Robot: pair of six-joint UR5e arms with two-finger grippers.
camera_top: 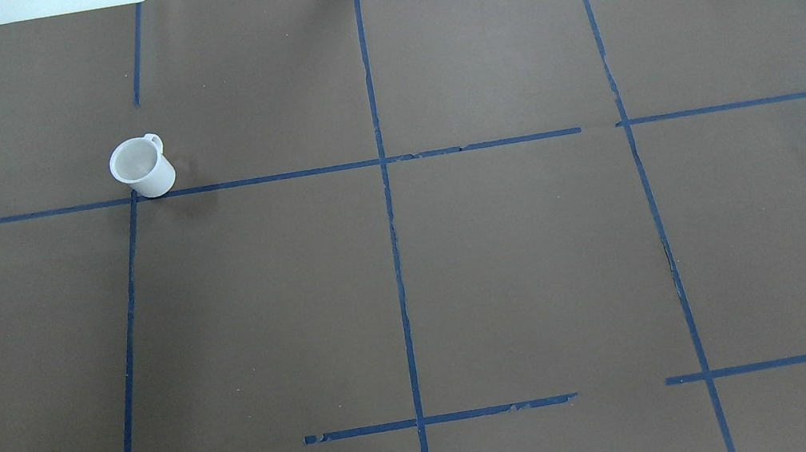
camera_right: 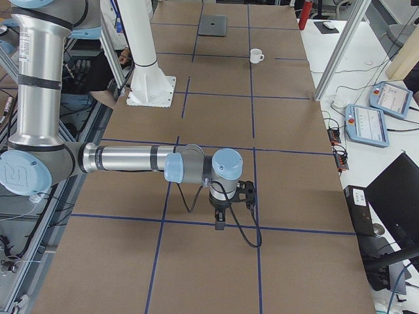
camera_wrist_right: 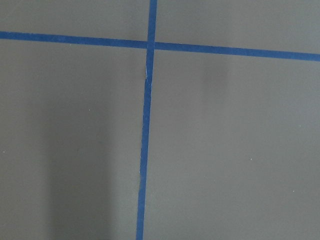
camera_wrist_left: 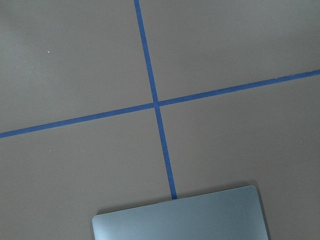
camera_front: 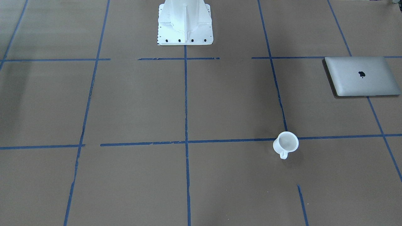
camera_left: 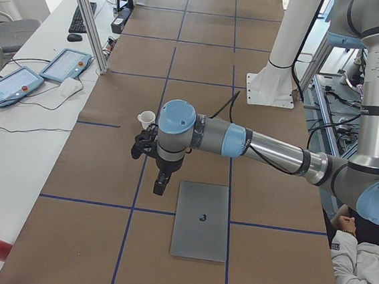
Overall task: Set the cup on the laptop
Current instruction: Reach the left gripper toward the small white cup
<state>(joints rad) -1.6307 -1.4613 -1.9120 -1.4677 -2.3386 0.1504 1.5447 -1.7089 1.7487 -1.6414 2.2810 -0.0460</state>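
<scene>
We are looking at a table [camera_top: 538, 261] covered in brown paper and marked into squares with blue tape [camera_top: 397, 259]. The cup [camera_front: 286, 143] is standing upright on the table, mouth up, on a crossing of two tape lines in the left half. Its small handle is pointing toward the far edge, away from the robot's white pedestal [camera_front: 185, 23]. Nothing is touching it.

The laptop [camera_front: 361, 76] is lying closed and flat on the table, further left than the cup and nearer the robot's side, with its dark logo facing up. The cup and the laptop are sitting well apart. In the overhead view the left edge is cutting off most of the laptop.

In the left side view we are seeing the left gripper [camera_left: 160, 185] hanging above the table and pointing straight down, between the cup and the laptop and touching neither. Its wrist camera is showing a tape crossing with the laptop's edge along the bottom. We cannot tell how wide its fingers are standing.

In the right side view the right gripper [camera_right: 220, 222] is hanging over a tape crossing in the right half of the table, also pointing down and far from both things. We cannot tell its opening either.
</scene>
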